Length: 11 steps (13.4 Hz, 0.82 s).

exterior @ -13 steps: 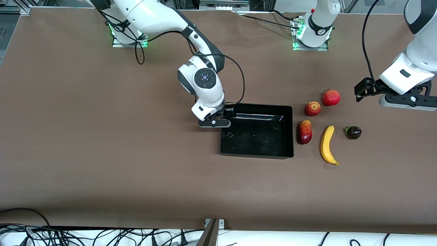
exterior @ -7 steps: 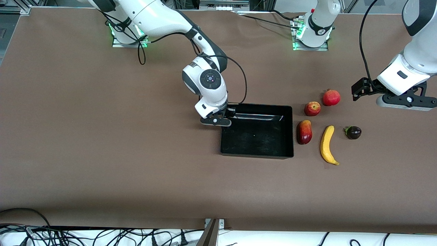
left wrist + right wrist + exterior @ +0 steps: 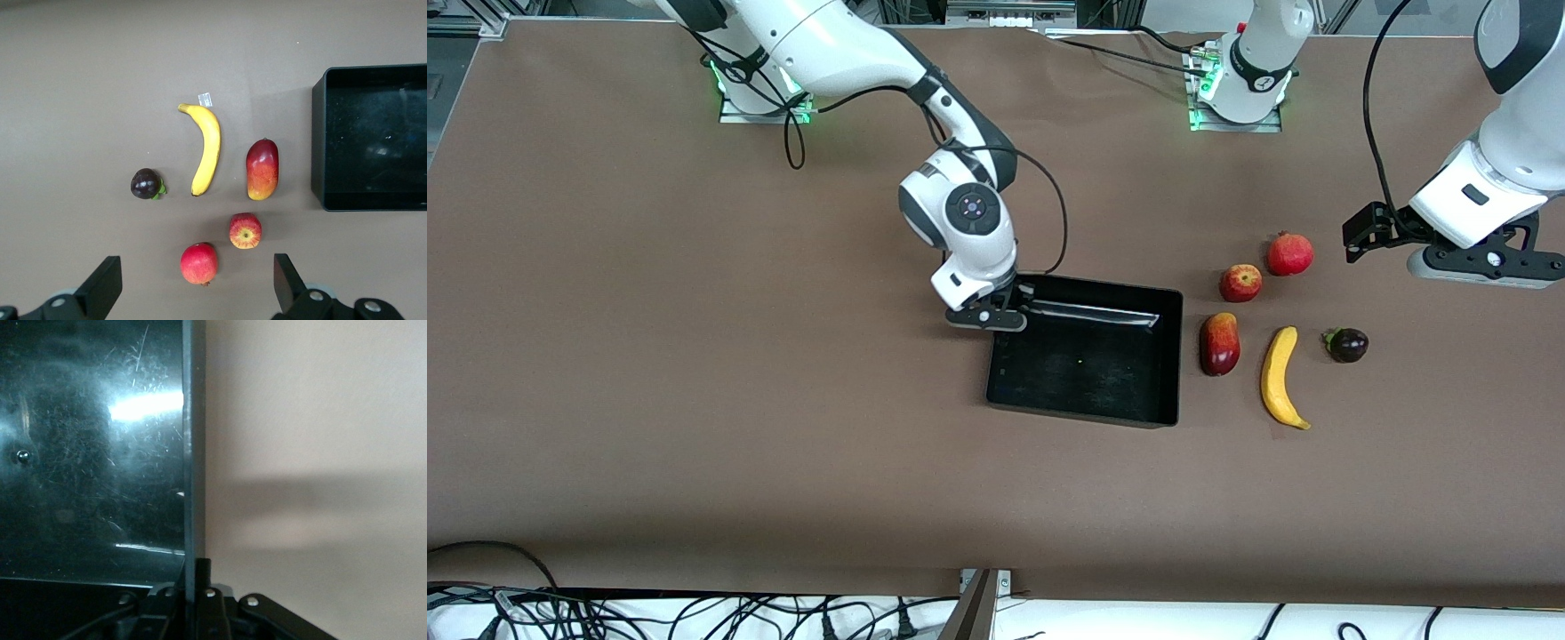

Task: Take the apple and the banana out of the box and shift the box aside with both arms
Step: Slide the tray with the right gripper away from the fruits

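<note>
The black box [image 3: 1080, 411] lies mid-table, slightly skewed. My right gripper [image 3: 1005, 313] is shut on the box's wall at the corner toward the right arm's end; the right wrist view shows that wall [image 3: 193, 453] clamped in the gripper [image 3: 198, 587]. The yellow banana [image 3: 1280, 378] and the small red-yellow apple [image 3: 1240, 283] lie on the table beside the box, toward the left arm's end. My left gripper [image 3: 1480, 267] is open and empty, up in the air over the table by the fruits. Its wrist view shows the gripper [image 3: 193, 293], banana [image 3: 208, 150], apple [image 3: 245, 231] and box [image 3: 319, 140].
A red pomegranate [image 3: 1289, 253] lies beside the apple, a red-yellow mango [image 3: 1219, 344] between box and banana, and a dark mangosteen [image 3: 1347, 345] beside the banana. They show in the left wrist view too: pomegranate [image 3: 199, 263], mango [image 3: 262, 169], mangosteen [image 3: 145, 183].
My right gripper has pulled the box a little toward the right arm's end, turning it slightly. The left gripper shifted slightly, then held still. The fruits have not moved.
</note>
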Each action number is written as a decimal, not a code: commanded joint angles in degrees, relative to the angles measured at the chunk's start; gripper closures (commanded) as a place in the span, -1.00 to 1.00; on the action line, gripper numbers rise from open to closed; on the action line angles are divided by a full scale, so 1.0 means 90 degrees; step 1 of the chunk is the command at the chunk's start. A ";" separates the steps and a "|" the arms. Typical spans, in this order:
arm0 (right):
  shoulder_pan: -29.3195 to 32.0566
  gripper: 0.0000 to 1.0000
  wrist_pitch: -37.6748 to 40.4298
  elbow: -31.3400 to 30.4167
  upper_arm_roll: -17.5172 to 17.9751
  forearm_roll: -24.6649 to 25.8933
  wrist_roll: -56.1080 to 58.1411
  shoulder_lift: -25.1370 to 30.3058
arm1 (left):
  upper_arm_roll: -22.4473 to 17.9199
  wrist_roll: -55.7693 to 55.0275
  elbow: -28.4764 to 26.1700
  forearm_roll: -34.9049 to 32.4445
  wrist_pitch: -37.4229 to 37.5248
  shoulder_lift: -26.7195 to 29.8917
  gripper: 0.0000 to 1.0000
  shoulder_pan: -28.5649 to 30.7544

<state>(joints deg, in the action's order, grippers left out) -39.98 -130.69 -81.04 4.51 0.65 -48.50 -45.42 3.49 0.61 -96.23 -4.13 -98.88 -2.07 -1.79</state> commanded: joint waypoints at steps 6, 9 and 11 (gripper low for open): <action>0.2047 1.00 0.1151 -0.0749 0.0036 -0.0188 0.3401 0.1412 | -0.0066 0.0011 0.0038 0.0117 0.0030 0.0024 -1.00 -0.0045; 0.3004 1.00 0.1211 -0.1627 0.0036 -0.0287 0.4799 0.2095 | -0.0046 0.0011 0.0048 0.0117 0.0030 0.0024 -1.00 -0.0055; 0.3542 1.00 0.1182 -0.2261 0.0036 -0.0287 0.5397 0.2535 | -0.0027 -0.0009 0.0048 0.0117 0.0030 0.0024 -1.00 -0.0055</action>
<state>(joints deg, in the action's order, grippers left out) -12.19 -119.30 -92.78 3.56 -0.22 -5.03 -29.67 3.46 0.61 -96.22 -4.09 -98.88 -2.07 -1.91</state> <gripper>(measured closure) 0.965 0.000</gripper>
